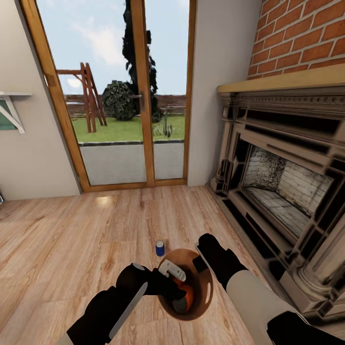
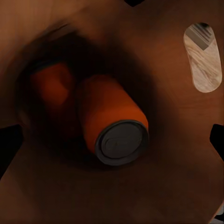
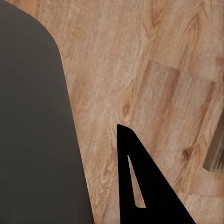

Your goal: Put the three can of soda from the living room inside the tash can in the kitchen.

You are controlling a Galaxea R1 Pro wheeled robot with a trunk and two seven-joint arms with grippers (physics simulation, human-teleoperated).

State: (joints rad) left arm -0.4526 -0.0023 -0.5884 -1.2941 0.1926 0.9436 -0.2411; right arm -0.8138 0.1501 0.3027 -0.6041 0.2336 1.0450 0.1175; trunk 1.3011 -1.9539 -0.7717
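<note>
Two orange cans of soda lie inside a brown trash can standing on the wood floor of the living room. One orange can (image 2: 112,122) lies on its side with its grey end toward the left wrist camera, the other orange can (image 2: 52,88) deeper beside it. My left gripper (image 1: 175,282) hangs open over the trash can's mouth, fingers spread wide above the cans. The dark blue can (image 1: 160,248) stands upright on the floor just beyond the trash can. My right gripper (image 1: 200,261) is shut on the trash can's far right rim. The kitchen is out of view.
An ornate fireplace (image 1: 282,187) under a red brick chimney (image 1: 302,38) fills the right side. Wood-framed glass doors (image 1: 129,96) stand ahead, with a white wall shelf (image 1: 12,108) at the left. Bare wood floor (image 1: 72,239) stretches to the left.
</note>
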